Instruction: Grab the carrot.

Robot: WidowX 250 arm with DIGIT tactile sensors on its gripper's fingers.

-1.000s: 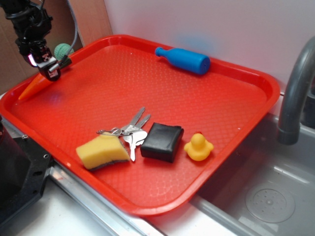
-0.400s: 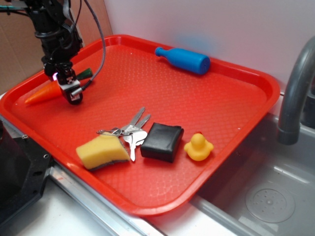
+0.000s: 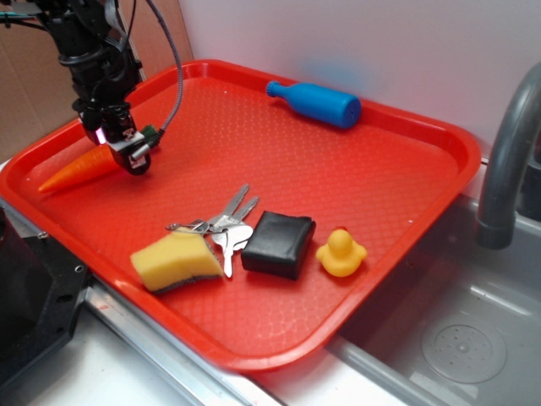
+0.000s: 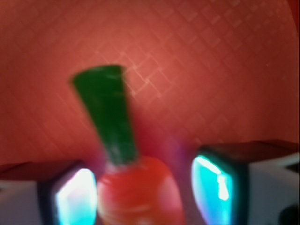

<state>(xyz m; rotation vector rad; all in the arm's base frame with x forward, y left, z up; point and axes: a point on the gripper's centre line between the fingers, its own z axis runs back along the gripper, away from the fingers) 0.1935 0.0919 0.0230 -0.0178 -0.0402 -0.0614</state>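
Gripper [image 3: 127,152] sits low at the red plastic tray's [image 3: 406,118] left edge, fingers spread either side of the smooth orange toy carrot [image 4: 138,194] near its green stem. Closing off-centre on that slick taper could squirt it sideways against the rim.

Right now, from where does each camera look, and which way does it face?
Exterior: off the robot, above a corner of the red tray, looking down across it; shows the arm and gripper at the carrot, with the tap at the right.
Wrist: on the gripper, looking down past the fingers at the carrot between them; blurred.
Shared: carrot, gripper, tray.
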